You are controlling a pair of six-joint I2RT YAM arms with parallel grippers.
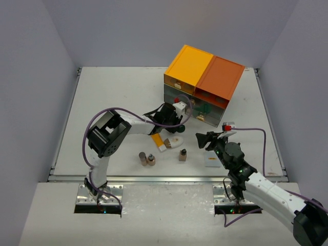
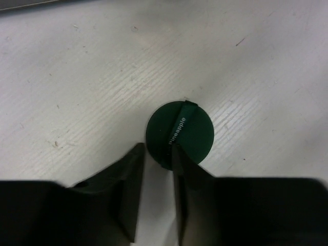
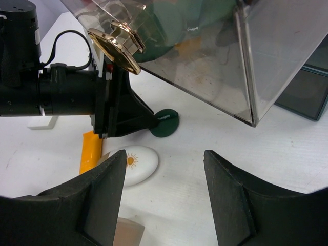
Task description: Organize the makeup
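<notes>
Lying at the barely parted left tool [image 2: 158, 149], a green disc [image 2: 188, 128] reads "pineapple" (right tool [image 3: 164, 158] agape).

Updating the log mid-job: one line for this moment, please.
left gripper: open, narrow, at green disc edge | right gripper: open, empty, near white oval | disc flat on table

You are looking down on a white, lightly scuffed desk [image 1: 118, 92], boxed in by a pale grey back wall [image 1: 164, 31] and side walls [image 1: 31, 77]. A drawer chest [image 1: 205, 72] with yellow and orange tops stands at the back, just right of centre. The light is even and the shadows are soft.
</notes>
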